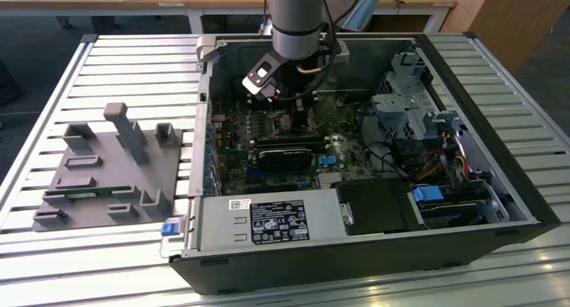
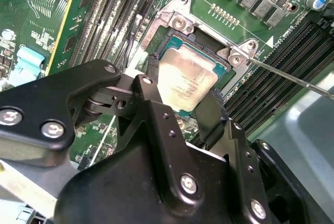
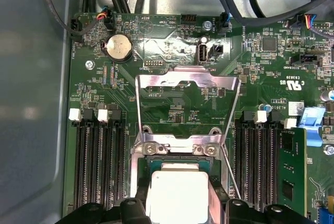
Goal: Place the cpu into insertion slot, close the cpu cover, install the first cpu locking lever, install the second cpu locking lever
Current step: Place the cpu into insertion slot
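gripper (image 2: 180, 96): widely parted, fingers (image 2: 150, 85) on either side of the cpu (image 3: 176, 192), not gripping it
cpu: level in the socket (image 2: 180, 23), between the fingers
cpu cover (image 3: 185, 81): swung open, standing clear of the socket
arm (image 1: 294, 13): exterior view, at 11 o'clock from the computer case (image 1: 356, 260) centre

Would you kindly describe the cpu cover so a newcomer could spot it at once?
Inside the open computer case, find the green motherboard and the socket holding the grey cpu. The cpu cover, swung open from that socket's edge, is a silvery windowed frame, unlike the black memory slots either side.
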Motion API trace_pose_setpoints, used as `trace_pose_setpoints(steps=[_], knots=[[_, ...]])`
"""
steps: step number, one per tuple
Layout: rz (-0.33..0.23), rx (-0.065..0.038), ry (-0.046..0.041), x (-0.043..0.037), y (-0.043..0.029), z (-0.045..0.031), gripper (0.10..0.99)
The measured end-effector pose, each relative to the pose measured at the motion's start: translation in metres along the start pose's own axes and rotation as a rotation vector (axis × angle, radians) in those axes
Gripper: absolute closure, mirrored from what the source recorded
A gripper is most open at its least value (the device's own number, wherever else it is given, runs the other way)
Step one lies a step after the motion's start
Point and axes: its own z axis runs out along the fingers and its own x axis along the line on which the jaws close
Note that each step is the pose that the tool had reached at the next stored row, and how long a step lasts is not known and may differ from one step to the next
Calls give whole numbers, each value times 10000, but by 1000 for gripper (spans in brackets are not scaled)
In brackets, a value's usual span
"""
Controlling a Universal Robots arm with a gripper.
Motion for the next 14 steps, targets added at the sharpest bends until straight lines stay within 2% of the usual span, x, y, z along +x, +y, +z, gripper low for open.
trace_pose_setpoints(steps=[3, 4, 9, 14], knots=[[0, -1, 4, 1, 1, 1, 541], [0, -1, 2, 1, 0, 1, 478], [2, 2, 12, 0, 0, -12, 478], [0, 21, 16, 0, 5, -78, 494]])
